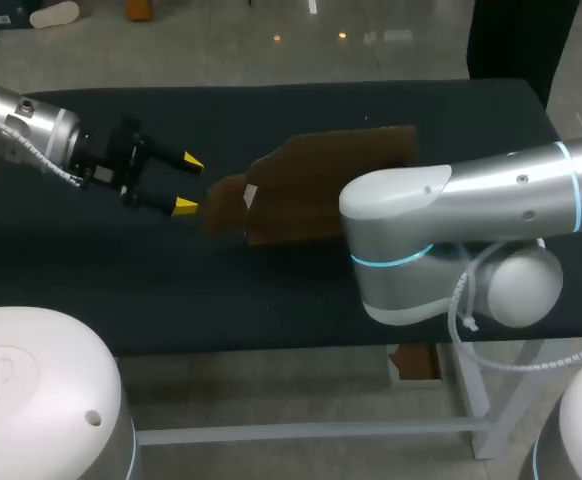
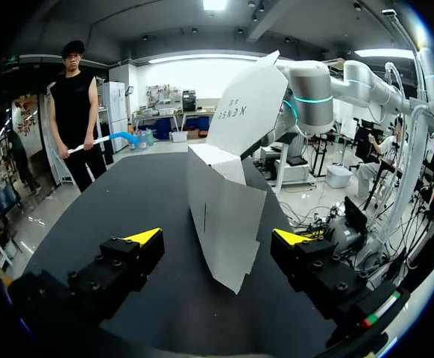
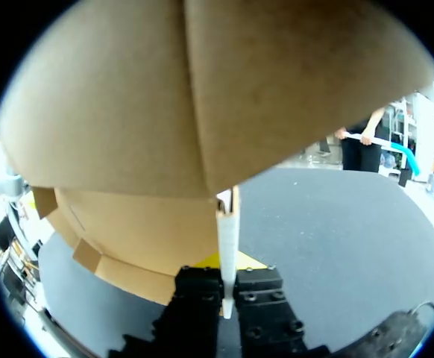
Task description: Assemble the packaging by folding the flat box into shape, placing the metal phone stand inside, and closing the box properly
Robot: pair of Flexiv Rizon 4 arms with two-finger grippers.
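A flat cardboard box (image 1: 311,190), white outside and brown inside, is held up over the middle of the black table. My right gripper (image 3: 227,287) is shut on one edge of the box (image 3: 202,112), whose brown panels spread above and ahead of its fingers; in the head view my right arm (image 1: 441,230) hides that gripper. My left gripper (image 1: 184,184) stands open just left of the box's flaps, not touching them. From the left wrist, the white outer side of the box (image 2: 224,216) hangs ahead of my left gripper (image 2: 215,239), between its yellow tips. No phone stand is in view.
The black table (image 1: 271,290) shows bare cloth in front of and behind the box. My right arm's elbow reaches over the table's front right part.
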